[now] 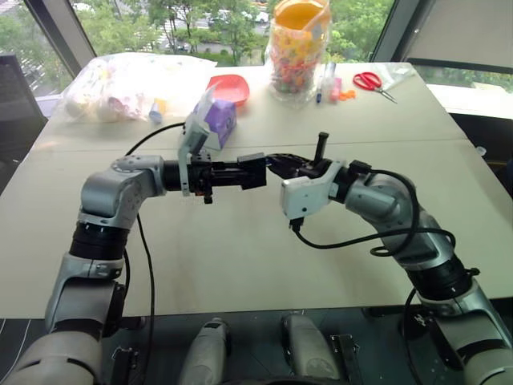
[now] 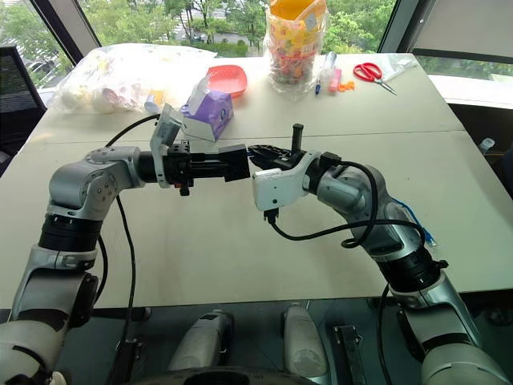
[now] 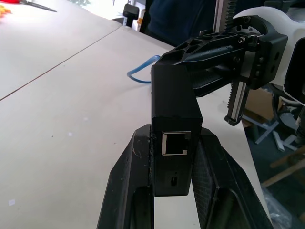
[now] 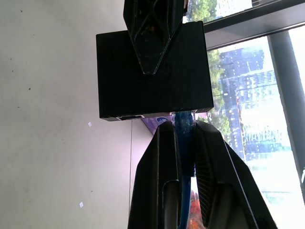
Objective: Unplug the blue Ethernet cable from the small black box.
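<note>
The small black box point(image 3: 174, 95) hangs in the air over the middle of the table, with my left gripper point(image 1: 250, 172) shut on its sides. One open port on the box faces the left wrist camera. My right gripper point(image 4: 185, 125) comes at the box from the right and is shut on the blue Ethernet cable point(image 4: 185, 143). The cable's end meets the box's face just past the fingertips. More of the blue cable lies on the table near my right arm point(image 2: 413, 216).
A purple tissue box point(image 1: 215, 119), a red bowl point(image 1: 230, 87), a clear plastic bag point(image 1: 128, 84), a jar of colourful sweets point(image 1: 298, 48) and red scissors point(image 1: 370, 81) stand at the back of the beige table point(image 1: 240, 265). A black arm cable point(image 1: 353, 241) loops under my right forearm.
</note>
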Motion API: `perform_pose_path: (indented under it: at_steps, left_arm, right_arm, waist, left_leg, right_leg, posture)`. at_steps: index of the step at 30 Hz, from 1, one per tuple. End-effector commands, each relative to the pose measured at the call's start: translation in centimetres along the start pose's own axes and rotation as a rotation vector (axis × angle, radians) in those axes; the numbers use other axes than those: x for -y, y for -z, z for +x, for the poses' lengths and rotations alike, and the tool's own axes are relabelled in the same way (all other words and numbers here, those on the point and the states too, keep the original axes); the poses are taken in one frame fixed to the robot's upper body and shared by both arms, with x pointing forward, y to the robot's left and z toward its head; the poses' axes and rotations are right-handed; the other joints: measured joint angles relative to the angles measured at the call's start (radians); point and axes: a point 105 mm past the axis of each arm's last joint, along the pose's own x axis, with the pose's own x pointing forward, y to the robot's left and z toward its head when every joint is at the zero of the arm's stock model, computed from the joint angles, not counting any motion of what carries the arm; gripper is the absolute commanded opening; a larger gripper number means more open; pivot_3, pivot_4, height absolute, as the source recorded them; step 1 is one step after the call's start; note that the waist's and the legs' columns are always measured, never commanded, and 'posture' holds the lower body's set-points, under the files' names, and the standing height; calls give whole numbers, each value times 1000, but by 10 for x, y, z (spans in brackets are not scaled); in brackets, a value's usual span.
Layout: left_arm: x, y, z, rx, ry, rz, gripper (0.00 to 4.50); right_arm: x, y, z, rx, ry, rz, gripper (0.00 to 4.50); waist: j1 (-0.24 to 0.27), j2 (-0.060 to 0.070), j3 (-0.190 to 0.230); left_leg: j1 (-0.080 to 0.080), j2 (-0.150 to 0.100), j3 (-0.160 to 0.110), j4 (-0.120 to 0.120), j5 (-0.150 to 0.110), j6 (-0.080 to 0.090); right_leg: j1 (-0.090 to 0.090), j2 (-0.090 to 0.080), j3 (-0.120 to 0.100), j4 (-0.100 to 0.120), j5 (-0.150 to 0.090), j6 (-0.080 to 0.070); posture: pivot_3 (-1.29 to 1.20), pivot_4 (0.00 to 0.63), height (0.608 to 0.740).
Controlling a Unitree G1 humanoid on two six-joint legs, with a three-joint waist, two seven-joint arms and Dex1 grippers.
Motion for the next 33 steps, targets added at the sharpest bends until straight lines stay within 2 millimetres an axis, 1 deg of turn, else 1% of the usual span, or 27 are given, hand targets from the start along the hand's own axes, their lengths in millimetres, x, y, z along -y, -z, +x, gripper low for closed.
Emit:
perform_pose_path:
  at_steps: [1,2,4,8,9,11,13,14,16,18,19,23,29,32,33]
  left_arm:
    - [0,-7,1,1,1,48,468]
    - [0,-7,1,-1,2,50,468]
    - [0,-6,0,-10,10,56,468]
    - [1,-6,-4,-28,23,84,468]
    - [1,-7,-5,-31,27,90,468]
    - [4,-6,-7,-47,50,114,468]
    - [10,-4,-10,-63,83,136,468]
    - [11,-3,-11,-68,93,143,468]
    - [17,-1,-13,-82,119,169,468]
    - [20,1,-16,-95,137,185,468]
    - [21,2,-16,-98,139,183,468]
    - [21,1,-16,-97,140,180,468]
    - [20,1,-16,-94,133,184,468]
    - [20,1,-15,-93,129,187,468]
    - [20,1,-16,-91,126,187,468]
  right_arm:
    - [19,-15,-5,46,52,-29,0]
    - [18,-14,-5,47,36,-6,0]
    - [17,-13,-6,47,-2,110,945]
    - [8,-10,-15,44,-156,404,2782]
    - [8,-9,-17,43,-176,478,3366]
    - [6,-5,-22,30,-229,689,4425]
    - [5,-1,-27,28,-286,945,4425]
    - [6,0,-28,31,-303,1035,4425]
    - [4,9,-29,19,-355,1284,4425]
    - [4,8,-27,43,-414,1455,4425]
    - [6,6,-25,59,-438,1510,4425]
    - [13,1,-18,88,-464,1551,4425]
    - [14,-10,-16,115,-547,1535,4425]
    - [14,-12,-15,121,-556,1527,3640]
    - [13,-13,-14,115,-559,1522,3039]
  waist:
    - [0,0,0]
    - [0,0,0]
    - [-1,0,0]
    - [0,0,0]
    - [0,0,0]
    - [0,0,0]
    - [0,0,0]
    - [0,0,0]
    - [-2,0,0]
    - [-1,0,0]
    - [0,0,0]
    - [0,0,0]
    - [-1,0,0]
    - [-1,0,0]
    - [-1,0,0]
  left_leg:
    - [0,0,0,0,0,0]
    - [0,0,0,0,0,0]
    - [0,0,0,0,0,0]
    - [0,0,0,0,0,0]
    - [0,0,0,0,0,0]
    - [0,0,0,0,0,0]
    - [0,0,-1,0,0,0]
    - [0,0,-1,0,0,0]
    - [0,0,-1,0,0,0]
    - [0,0,-1,0,0,0]
    - [0,1,-1,0,0,0]
    - [0,0,0,-1,0,0]
    - [0,0,0,-1,0,1]
    - [0,0,0,-1,0,1]
    - [0,0,0,-1,0,1]
  right_leg:
    - [0,0,0,0,0,0]
    - [0,0,0,0,0,0]
    - [0,0,0,0,0,0]
    - [0,0,0,0,0,0]
    - [0,0,0,0,0,0]
    - [0,0,0,0,0,0]
    - [0,0,0,0,0,0]
    - [0,0,0,0,0,0]
    - [0,0,0,0,0,0]
    - [0,0,0,0,0,-1]
    - [0,0,0,0,0,-1]
    - [0,0,0,0,0,-1]
    - [0,0,0,0,0,0]
    - [-1,0,0,0,0,0]
    - [-1,0,0,0,0,0]
  posture:
    - [0,150,740]
    - [0,150,740]
    - [0,150,740]
    - [0,150,740]
    - [0,150,740]
    - [0,150,740]
    - [0,150,740]
    - [0,150,740]
    - [0,150,740]
    - [0,150,740]
    - [0,150,740]
    - [0,150,740]
    - [0,150,740]
    - [0,150,740]
    - [0,150,740]
